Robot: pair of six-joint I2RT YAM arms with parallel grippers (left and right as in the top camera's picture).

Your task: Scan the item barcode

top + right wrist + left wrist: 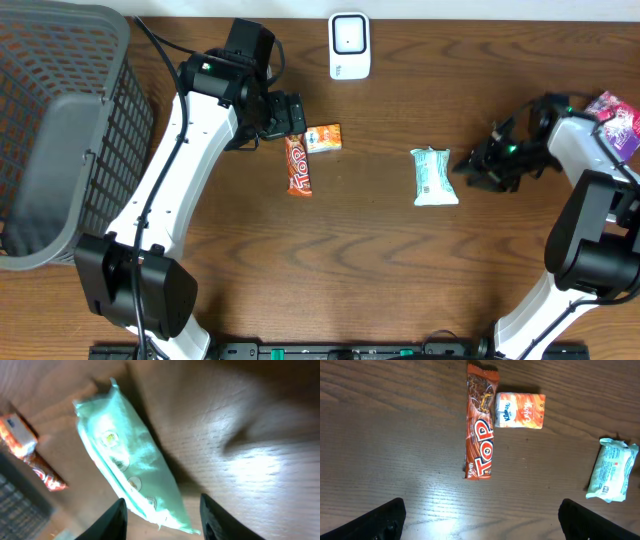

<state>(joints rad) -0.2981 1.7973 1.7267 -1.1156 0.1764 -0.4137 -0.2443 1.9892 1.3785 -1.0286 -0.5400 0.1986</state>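
A mint-green packet (434, 177) lies flat on the wooden table right of centre. My right gripper (470, 168) is at its right end. In the right wrist view the packet (130, 460) has its crimped end between the spread fingers of the right gripper (162, 510), with a gap on each side, so the gripper is open. My left gripper (290, 115) is wide open over the table near a red Top bar (479, 430) and holds nothing (480, 520). A white scanner (349, 45) stands at the back centre. I cannot make out a barcode.
A small orange tissue pack (323, 138) lies against the top of the Top bar (298, 165). A dark mesh basket (60, 130) fills the left side. A pink packet (618, 118) sits at the far right edge, behind the right arm.
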